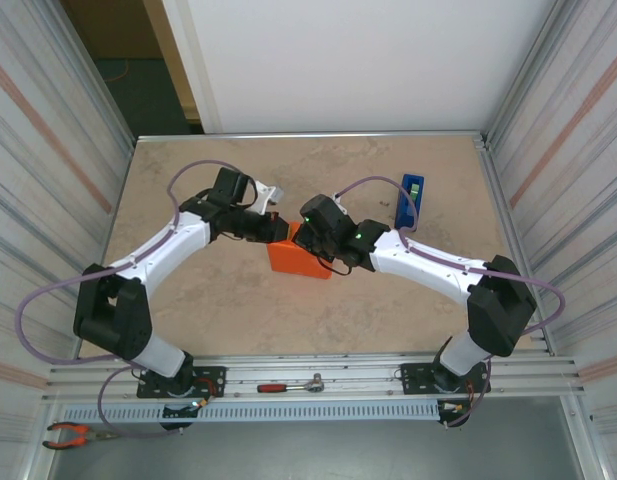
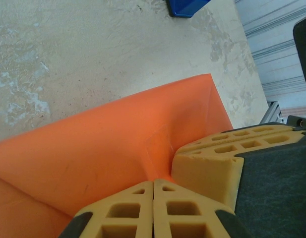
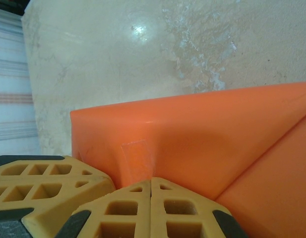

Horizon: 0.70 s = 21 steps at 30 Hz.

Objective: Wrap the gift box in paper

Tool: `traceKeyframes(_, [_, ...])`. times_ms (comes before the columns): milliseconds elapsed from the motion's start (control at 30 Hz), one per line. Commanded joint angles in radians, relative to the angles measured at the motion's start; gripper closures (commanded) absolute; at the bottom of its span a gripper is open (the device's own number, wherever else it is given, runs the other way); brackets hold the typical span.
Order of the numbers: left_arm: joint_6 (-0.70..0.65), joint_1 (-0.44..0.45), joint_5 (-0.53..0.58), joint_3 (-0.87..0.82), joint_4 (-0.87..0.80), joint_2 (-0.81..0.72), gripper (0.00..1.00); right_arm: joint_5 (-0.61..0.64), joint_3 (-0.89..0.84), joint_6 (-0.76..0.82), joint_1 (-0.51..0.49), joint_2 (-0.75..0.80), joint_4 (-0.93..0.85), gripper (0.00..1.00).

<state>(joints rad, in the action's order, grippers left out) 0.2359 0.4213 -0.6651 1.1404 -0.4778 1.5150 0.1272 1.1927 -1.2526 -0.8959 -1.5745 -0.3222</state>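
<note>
Both closed tools, the left tool and the right tool, press side by side on the folded paper. It lies directly under their tips, neither tool nearer, with the gift box presumably hidden inside.

We see a beige, mottled table. Near its middle the orange paper sits folded up into a block. To the right of the block, nearer the far edge, lies a blue dispenser.
</note>
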Motion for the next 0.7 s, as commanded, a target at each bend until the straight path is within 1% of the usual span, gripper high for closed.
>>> traceKeyframes(0, [-0.035,0.002,0.048,-0.025,-0.034,-0.033,0.93,-0.038,-0.062,0.004,-0.018,-0.050,-0.120,0.94])
traceKeyframes(100, [-0.039,0.000,0.058,-0.036,-0.040,-0.037,0.98,-0.041,-0.066,0.015,-0.018,-0.043,-0.102,0.91])
traceKeyframes(233, [-0.043,-0.004,0.061,-0.053,-0.037,-0.039,0.98,-0.048,-0.066,0.028,-0.018,-0.033,-0.082,0.88])
traceKeyframes(667, [-0.046,-0.004,0.061,-0.065,-0.038,-0.027,1.00,-0.068,-0.049,0.073,-0.018,-0.024,-0.069,0.82])
